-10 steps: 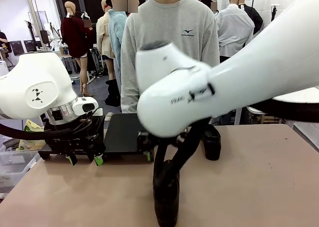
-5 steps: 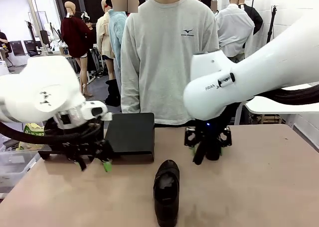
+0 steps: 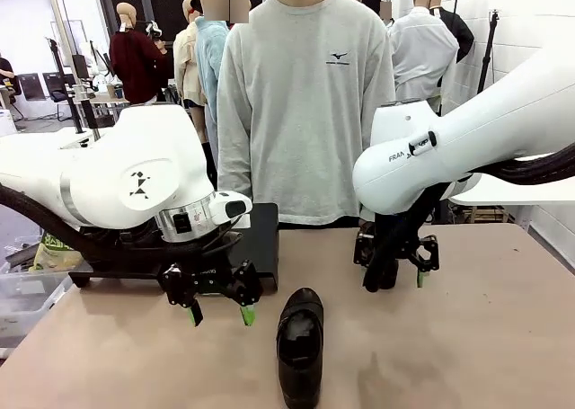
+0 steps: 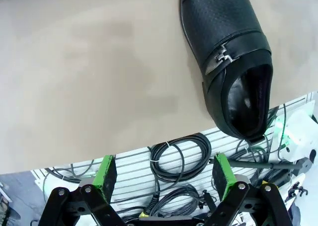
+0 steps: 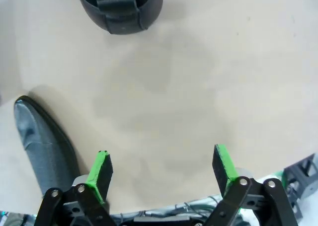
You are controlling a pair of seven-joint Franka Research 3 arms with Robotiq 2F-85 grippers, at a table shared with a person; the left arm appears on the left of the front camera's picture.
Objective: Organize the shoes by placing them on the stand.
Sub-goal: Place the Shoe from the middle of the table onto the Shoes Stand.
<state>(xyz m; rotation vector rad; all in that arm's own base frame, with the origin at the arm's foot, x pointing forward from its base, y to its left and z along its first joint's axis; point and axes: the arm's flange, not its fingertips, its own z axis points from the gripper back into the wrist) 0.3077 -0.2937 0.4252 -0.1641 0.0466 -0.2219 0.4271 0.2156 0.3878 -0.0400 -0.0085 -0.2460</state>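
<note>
Progress: we judge it hardly begun | shoe (image 3: 301,346) lies on the table (image 3: 503,337), lower centre; visible part of the stand (image 3: 263,238), centre-left, is bare | left gripper (image 3: 218,315) and right gripper (image 3: 395,279) are both spread wide, holding nothing.

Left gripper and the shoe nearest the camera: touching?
Apart. The front view shows a strip of bare table between the open left gripper and the shoe.
</note>
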